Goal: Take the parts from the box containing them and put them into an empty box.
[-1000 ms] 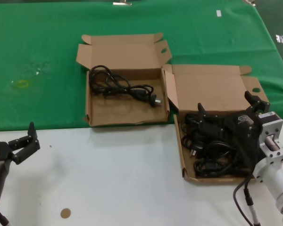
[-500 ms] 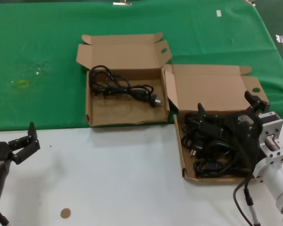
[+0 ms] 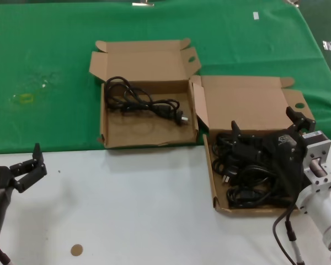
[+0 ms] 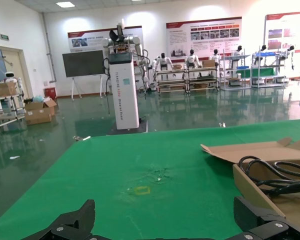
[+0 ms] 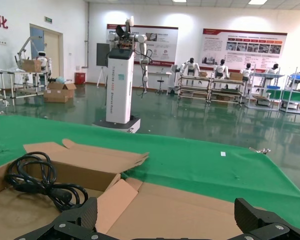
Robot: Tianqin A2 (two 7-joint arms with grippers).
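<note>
Right gripper [image 3: 263, 131] spread wide over the cord pile [image 3: 248, 171] in the right-hand box [image 3: 244, 105]. Left gripper [image 3: 28, 165] parked left of that box, fingers apart. One power cord [image 3: 143, 102] in the left-hand box [image 3: 146, 130].

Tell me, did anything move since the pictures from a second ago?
Nothing visibly changed. The right gripper hangs open over the pile of black power cords in the right brown cardboard box, and the left gripper waits open over the white table.
</note>
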